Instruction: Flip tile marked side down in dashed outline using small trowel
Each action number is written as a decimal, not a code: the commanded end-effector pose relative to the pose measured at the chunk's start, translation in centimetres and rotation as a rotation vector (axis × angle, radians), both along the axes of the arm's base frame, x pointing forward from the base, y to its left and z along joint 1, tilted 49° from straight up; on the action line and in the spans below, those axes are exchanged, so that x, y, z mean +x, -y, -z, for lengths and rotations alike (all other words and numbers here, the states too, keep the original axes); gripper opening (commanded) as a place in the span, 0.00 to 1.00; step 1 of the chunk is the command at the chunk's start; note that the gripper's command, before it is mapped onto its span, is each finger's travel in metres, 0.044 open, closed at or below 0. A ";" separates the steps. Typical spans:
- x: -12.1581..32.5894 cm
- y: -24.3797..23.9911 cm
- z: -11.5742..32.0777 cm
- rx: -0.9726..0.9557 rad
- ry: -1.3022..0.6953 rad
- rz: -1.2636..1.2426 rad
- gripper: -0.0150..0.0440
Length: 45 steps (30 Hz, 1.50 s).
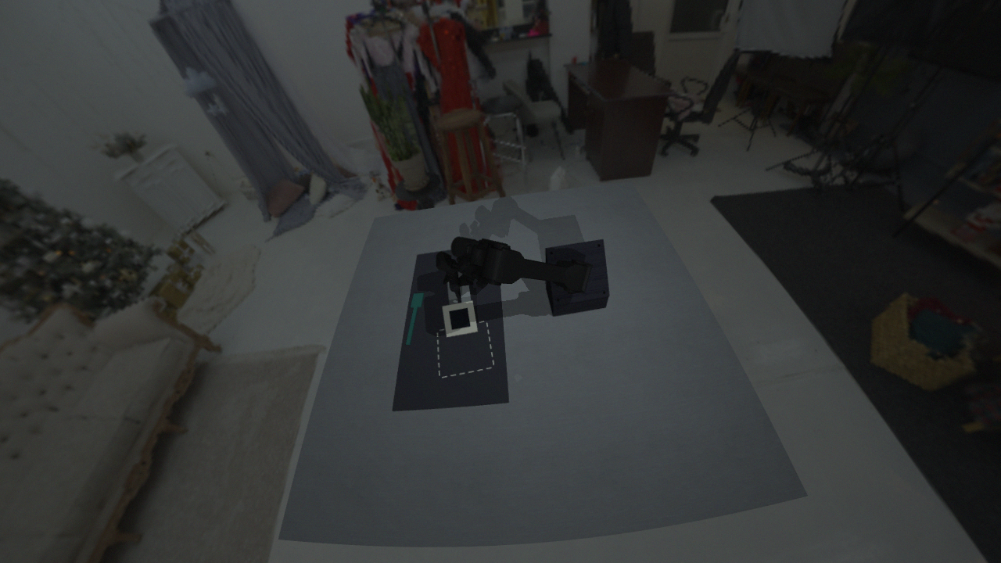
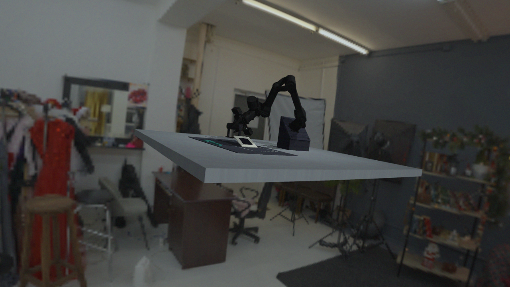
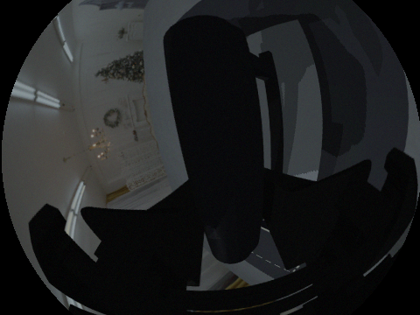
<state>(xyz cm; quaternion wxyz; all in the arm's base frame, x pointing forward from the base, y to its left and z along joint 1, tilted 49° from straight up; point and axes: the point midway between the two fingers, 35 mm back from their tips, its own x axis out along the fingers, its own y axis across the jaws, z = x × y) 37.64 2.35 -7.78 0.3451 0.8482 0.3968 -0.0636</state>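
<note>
Tile sits on the mat, tilted, its lower edge over the border of the dashed outline and its dark square upward, so the turn is unfinished. I judge it light and stiff, likely to skid or slap down if tipped fast; best lifted from beneath its raised edge. My pincer is clamped on the trowel, whose dark handle seems to fill my wrist view; its blade I cannot make out. Farther out, a teal tool lies on the mat, above the desk.
</note>
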 end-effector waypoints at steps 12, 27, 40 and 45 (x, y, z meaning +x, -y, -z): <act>0.1 0.7 -3.0 -0.006 0.017 0.010 0.25; -0.2 -0.1 -5.4 -0.005 0.016 0.010 0.25; -0.6 -1.5 -7.2 -0.004 0.016 0.010 0.25; -0.7 -2.1 -7.7 -0.003 0.015 0.010 0.25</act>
